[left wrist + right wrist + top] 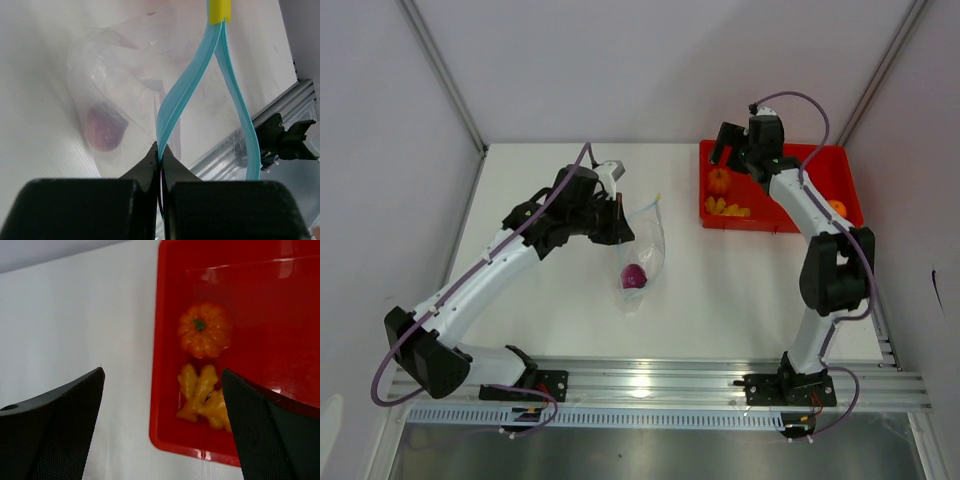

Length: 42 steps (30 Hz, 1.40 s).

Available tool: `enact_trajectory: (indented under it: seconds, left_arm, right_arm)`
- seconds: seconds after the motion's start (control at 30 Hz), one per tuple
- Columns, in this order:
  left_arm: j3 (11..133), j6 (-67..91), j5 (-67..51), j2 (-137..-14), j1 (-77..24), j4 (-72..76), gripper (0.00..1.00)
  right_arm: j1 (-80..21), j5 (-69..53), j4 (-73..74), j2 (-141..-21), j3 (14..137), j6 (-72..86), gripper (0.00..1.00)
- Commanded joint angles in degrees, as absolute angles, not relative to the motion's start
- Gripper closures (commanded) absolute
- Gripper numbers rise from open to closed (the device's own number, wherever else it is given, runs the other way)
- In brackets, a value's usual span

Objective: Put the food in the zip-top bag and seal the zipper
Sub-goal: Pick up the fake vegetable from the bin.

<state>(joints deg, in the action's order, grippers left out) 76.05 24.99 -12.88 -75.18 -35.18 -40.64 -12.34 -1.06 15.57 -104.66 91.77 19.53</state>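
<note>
The left end effector (161, 150) was pressed together, pinching the light blue zipper (185, 90) of the clear zip-top bag (642, 255), which hung above the white table (550, 320) near its middle. A yellow slider (220, 11) sat at the zipper's far end, and a purple round piece (634, 276) rested inside the bag. The right end effector (162, 372) hung spread wide over the left edge of the red tray (280, 300), gripping nothing. In the tray lay an orange pumpkin (205, 330), yellow chunks (202, 397) just beside it, and an orange ball (836, 208) well apart.
</note>
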Motion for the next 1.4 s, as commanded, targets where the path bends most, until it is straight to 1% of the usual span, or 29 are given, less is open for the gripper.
enact_trajectory:
  seconds: [0.0, 0.17, 0.3, 0.63, 0.97, 1.03, 1.2, 1.3, 1.33, 1.37]
  left_arm:
    - [74.36, 24.35, -15.2, -71.72, -34.98, -37.88, 0.99]
    - [73.92, 23.99, -15.82, -71.45, -34.89, -37.62, 0.99]
    - [74.62, 23.73, -16.7, -72.16, -34.89, -37.62, 0.99]
    - [74.79, 23.55, -18.19, -74.18, -34.54, -36.92, 0.99]
    - [74.88, 23.47, -18.19, -74.71, -34.37, -37.09, 0.99]
    - [75.06, 23.47, -18.28, -74.71, -34.37, -37.18, 0.99]
    - [74.8, 23.64, -18.54, -74.88, -34.36, -37.18, 0.99]
    - [74.79, 23.64, -18.72, -74.8, -34.36, -37.09, 1.0]
    - [74.62, 23.73, -18.72, -74.71, -34.37, -37.09, 0.99]
    - [74.45, 23.82, -18.72, -74.71, -34.28, -37.18, 0.99]
  right_arm:
    - [-10.2, -0.7, 13.88, -110.28, 100.25, 20.47, 0.01]
    - [-8.79, -1.76, 15.2, -121.78, 107.04, 22.41, 0.01]
    - [-8.17, -3.43, 16.08, -127.86, 111.44, 23.03, 0.01]
    - [-8.09, -4.31, 15.12, -133.32, 112.67, 23.99, 0.01]
    - [-8.09, -6.59, 14.24, -136.32, 110.13, 25.4, 0.01]
    - [-8.26, -6.85, 13.54, -135.97, 108.99, 25.31, 0.03]
    - [-8.35, -5.8, 13.62, -135.0, 108.11, 24.52, 0.13]
    - [-8.35, -5.89, 14.5, -134.56, 108.11, 23.91, 0.28]
    - [-8.35, -5.8, 14.68, -134.04, 108.02, 23.91, 0.36]
    - [-8.35, -5.71, 14.59, -133.69, 107.5, 23.82, 0.38]
